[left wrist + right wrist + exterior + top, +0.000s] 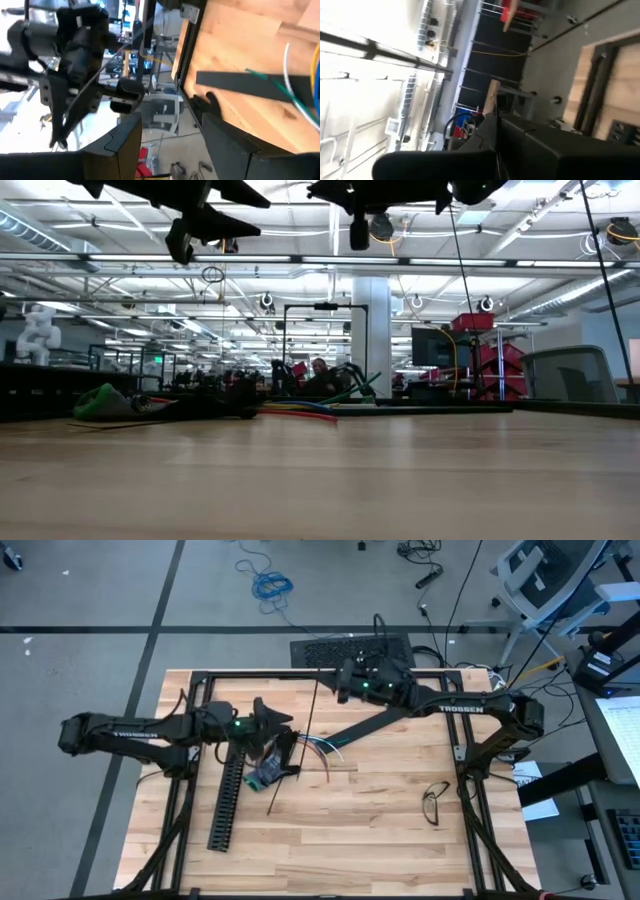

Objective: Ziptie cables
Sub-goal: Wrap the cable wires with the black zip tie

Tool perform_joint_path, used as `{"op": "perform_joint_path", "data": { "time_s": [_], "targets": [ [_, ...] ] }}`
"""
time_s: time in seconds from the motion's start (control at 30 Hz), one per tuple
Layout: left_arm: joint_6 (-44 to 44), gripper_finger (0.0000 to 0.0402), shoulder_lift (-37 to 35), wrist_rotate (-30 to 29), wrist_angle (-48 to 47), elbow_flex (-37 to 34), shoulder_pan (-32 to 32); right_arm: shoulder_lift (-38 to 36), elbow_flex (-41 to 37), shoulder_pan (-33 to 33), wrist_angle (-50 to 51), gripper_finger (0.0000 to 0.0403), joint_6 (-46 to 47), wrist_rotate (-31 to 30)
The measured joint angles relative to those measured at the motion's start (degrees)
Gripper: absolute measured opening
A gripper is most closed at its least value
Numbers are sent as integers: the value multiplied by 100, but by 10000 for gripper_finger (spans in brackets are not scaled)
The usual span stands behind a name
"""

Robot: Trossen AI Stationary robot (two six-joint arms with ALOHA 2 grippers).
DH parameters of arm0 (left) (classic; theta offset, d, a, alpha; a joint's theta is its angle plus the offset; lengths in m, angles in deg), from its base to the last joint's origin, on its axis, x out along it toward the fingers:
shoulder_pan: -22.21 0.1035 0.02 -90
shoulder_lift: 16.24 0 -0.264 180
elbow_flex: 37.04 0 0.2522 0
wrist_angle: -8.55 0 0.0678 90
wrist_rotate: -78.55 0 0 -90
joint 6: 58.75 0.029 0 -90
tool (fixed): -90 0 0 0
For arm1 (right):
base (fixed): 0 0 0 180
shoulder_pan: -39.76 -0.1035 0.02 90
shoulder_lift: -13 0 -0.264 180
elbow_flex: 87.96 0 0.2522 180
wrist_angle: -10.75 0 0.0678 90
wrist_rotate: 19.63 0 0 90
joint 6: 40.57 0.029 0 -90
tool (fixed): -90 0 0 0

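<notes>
Hovering beside the cables (318,748) on the counter (400,830), left claw (283,722) was spread, likely lining up; right claw (345,678), beyond the cables, pinched a thin black ziptie (298,730).

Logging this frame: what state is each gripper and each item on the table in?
Left gripper: open, empty, above the cables.
Right gripper: shut on the thin black ziptie, raised near the table's far edge.
Loose multicoloured cables: lying spread on the wood, not yet tied.
Long black slotted plastic channel: lying flat, not held.
Dark-framed eyeglasses: lying on the table, apart from the rest.
</notes>
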Motion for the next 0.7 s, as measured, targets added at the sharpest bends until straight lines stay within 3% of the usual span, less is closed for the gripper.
{"op": "perform_joint_path", "data": {
  "time_s": [0.3,0.5,0.7],
  "targets": [
    [29,203,0,13,-1,0,-909,472,0,-173,-38,0,714,-178],
    [-4,203,35,15,-195,0,-1098,1019,0,-347,-1380,0,1331,-174],
    [-7,203,37,136,-272,0,-1202,1126,0,-443,-1438,0,1289,-410]
  ]
}}
